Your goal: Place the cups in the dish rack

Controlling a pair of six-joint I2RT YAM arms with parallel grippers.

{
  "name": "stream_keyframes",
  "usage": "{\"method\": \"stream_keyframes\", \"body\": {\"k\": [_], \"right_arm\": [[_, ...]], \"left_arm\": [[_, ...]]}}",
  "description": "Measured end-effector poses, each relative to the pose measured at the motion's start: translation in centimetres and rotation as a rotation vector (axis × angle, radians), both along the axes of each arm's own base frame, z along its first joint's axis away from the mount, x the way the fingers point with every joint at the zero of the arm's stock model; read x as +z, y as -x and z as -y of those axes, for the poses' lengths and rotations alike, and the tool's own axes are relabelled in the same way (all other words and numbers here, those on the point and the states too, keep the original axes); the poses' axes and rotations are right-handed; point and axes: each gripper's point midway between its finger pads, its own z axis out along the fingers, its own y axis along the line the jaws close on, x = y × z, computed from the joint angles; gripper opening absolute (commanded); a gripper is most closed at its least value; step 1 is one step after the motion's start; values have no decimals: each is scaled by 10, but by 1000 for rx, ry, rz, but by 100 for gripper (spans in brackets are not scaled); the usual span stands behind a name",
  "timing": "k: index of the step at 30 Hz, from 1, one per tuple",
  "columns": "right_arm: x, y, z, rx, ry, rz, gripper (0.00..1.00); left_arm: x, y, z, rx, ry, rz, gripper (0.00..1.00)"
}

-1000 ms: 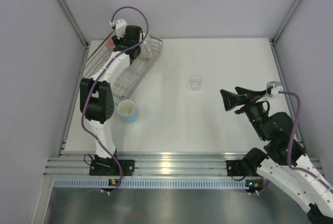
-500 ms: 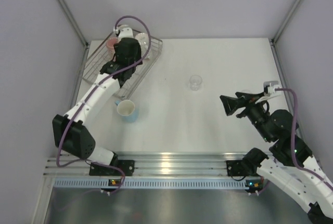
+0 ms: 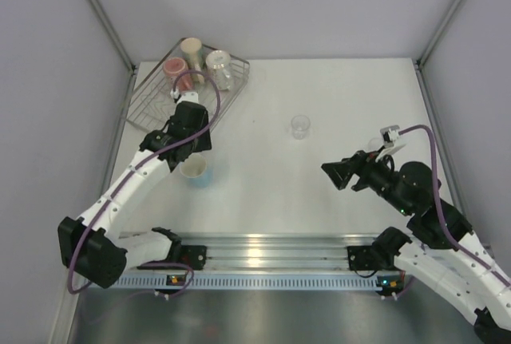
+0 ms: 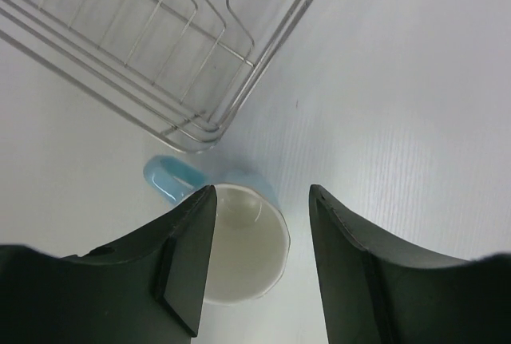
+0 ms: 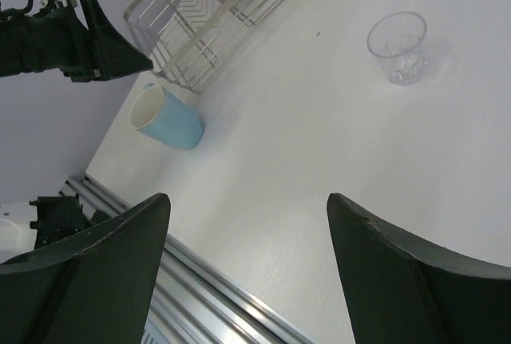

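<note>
Hovering above the light blue cup [image 4: 239,240], the left fingers [image 4: 188,260] are standing spread, with the cup sitting below and between them, untouched. It is resting upright on the table [image 3: 343,88], just beside the dish rack [image 4: 200,41]. It is looking light, rigid and slick, so pinching its wall at the rim is seeming safest. The right fingers [image 5: 383,280] are gaping empty, well apart from the clear glass [image 5: 397,45].

Lab cell: grey panels [image 3: 48,81], aluminium rail [image 3: 263,247]

No legible text, label, brand or number anywhere.
</note>
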Motion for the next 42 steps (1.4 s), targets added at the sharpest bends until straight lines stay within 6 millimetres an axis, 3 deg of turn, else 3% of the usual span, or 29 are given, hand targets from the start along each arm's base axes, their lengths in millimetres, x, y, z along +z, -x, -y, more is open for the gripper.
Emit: {"method": "stream_keyframes", "body": {"k": [5, 11, 15, 20, 26, 32, 36, 42], "right_arm": [[-32, 0, -2, 10, 38, -47, 80], [-60, -16, -23, 68, 168, -144, 79], [-61, -24, -36, 89, 175, -166, 79], [-47, -24, -42, 98, 107, -115, 79], [-62, -26, -44, 98, 121, -131, 80], [-79, -28, -45, 99, 149, -163, 80], [-77, -29, -44, 92, 152, -152, 80], [-78, -30, -43, 85, 156, -149, 80]], "left_arm": [[-20, 25, 3, -8, 44, -58, 57], [-17, 34, 7, -11, 96, -54, 56], [-26, 38, 12, -29, 114, -86, 54], [-55, 49, 15, -51, 105, -180, 51], [-67, 57, 25, -91, 130, -234, 33], [-70, 62, 41, -155, 152, -271, 0], [-58, 59, 56, -194, 185, -246, 0], [-50, 69, 97, -310, 291, -253, 0]]}}
